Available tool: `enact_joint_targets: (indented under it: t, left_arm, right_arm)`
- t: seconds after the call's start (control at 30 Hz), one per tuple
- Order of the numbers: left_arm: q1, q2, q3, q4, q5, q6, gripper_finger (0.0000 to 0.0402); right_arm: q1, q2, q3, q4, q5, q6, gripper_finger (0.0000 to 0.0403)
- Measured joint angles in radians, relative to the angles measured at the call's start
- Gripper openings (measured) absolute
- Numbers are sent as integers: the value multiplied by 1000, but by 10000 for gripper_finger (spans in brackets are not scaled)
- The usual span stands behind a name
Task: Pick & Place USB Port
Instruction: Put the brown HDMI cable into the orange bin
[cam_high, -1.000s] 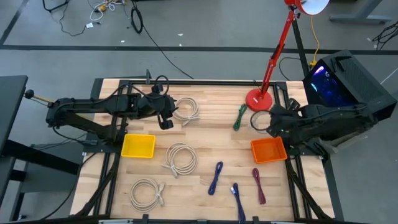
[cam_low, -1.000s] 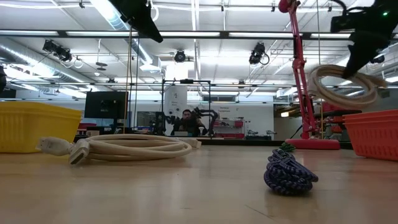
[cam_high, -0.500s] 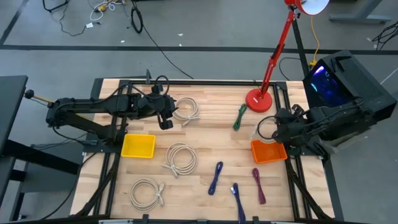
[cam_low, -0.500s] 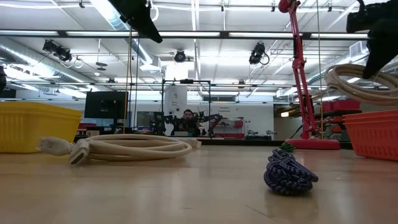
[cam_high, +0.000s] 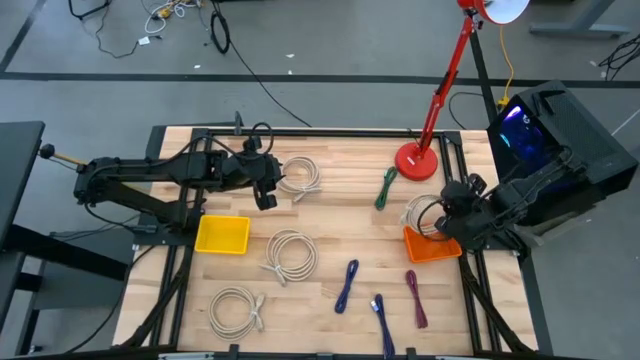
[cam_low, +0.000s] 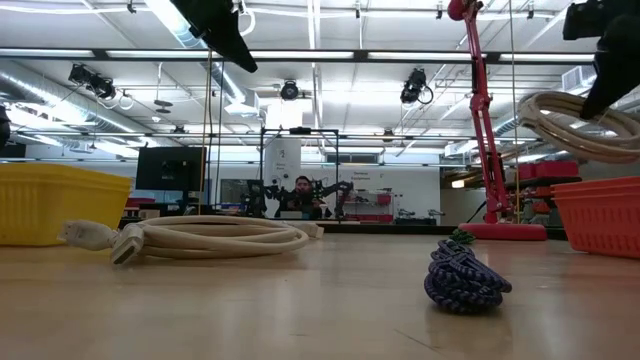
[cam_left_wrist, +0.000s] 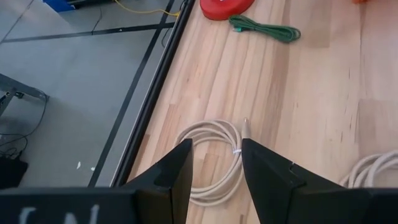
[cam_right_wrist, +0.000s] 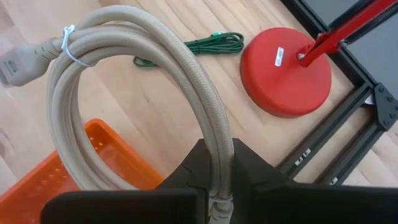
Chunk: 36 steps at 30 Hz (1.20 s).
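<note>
High view shows you the right claw (cam_high: 443, 212) pinching the beige cable coil (cam_high: 420, 214), which hangs from it just above the orange bin's (cam_high: 432, 243) back edge, the bin lying directly below.

A light wooden table (cam_high: 330, 215) is seen mid-frame. Resting on it: yellow bin (cam_high: 222, 235) at left, orange bin (cam_high: 432, 244) at right, red lamp base (cam_high: 416, 161) upper right, green cable (cam_high: 386, 188), three beige cable coils (cam_high: 290, 255), blue cables (cam_high: 347, 285) and maroon cable (cam_high: 416, 298) lower centre.
</note>
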Motion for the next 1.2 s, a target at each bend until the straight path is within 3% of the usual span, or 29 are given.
enact_joint_targets:
  t: [0.43, 1.2]
  left_arm:
    - [-1, 0, 0, 1, 0, -3, 142]
    - [0, 0, 0, 1, 31, -21, 142]
  right_arm:
    - [186, 52, 0, 4, -40, 157, 25]
    - [231, 296, -51, 1, -194, 253, 25]
